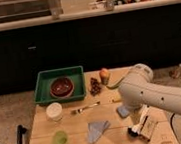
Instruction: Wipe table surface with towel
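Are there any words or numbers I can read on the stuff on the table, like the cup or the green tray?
None: no readable text on the white cup, green tray, towel or table surface.
The gripper, above the table's right front, right of the towel, shows no readable label either.

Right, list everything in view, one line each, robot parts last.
table surface: one, pale tan, under everything
tray: one, green, back left
bowl: one, dark red, in tray
white cup: one, white, before tray
green cup: one, green, front left
fork: one, pale, centre
towel: one, grey-blue, front centre
sponge: one, blue, partly behind arm
fruit: one, orange-red, back centre
brown clump: one, dark brown, right of tray
arm: one, white, right side
hand: one, pale, above table, right of towel
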Tool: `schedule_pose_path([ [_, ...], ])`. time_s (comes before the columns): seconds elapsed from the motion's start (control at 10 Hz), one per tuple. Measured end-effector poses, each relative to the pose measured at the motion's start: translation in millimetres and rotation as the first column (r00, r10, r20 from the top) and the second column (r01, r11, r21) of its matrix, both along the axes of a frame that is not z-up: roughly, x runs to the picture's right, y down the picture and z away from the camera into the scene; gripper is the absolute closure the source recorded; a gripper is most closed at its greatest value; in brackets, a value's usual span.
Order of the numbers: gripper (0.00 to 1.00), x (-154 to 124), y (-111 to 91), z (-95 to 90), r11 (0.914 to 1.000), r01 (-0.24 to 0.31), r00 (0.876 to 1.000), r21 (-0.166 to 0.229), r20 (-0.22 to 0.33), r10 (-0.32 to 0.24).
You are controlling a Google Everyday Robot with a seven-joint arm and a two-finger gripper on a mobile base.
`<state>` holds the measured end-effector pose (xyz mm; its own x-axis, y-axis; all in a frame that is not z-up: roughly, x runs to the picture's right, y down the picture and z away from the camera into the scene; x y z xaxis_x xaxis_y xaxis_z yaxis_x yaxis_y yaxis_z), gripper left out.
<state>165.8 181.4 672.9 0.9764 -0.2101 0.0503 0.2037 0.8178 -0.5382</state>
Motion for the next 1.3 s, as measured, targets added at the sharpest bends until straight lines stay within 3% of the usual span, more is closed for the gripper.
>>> schedule_pose_path([
  [0.8, 0.2, -39.4, 31.6, 1.8, 0.9952, 0.098, 0.992, 0.008, 0.074, -0.098],
  [1.3, 0.2, -47.9, 45.1, 7.8, 0.9936, 0.112, 0.988, 0.014, 0.105, -0.113],
])
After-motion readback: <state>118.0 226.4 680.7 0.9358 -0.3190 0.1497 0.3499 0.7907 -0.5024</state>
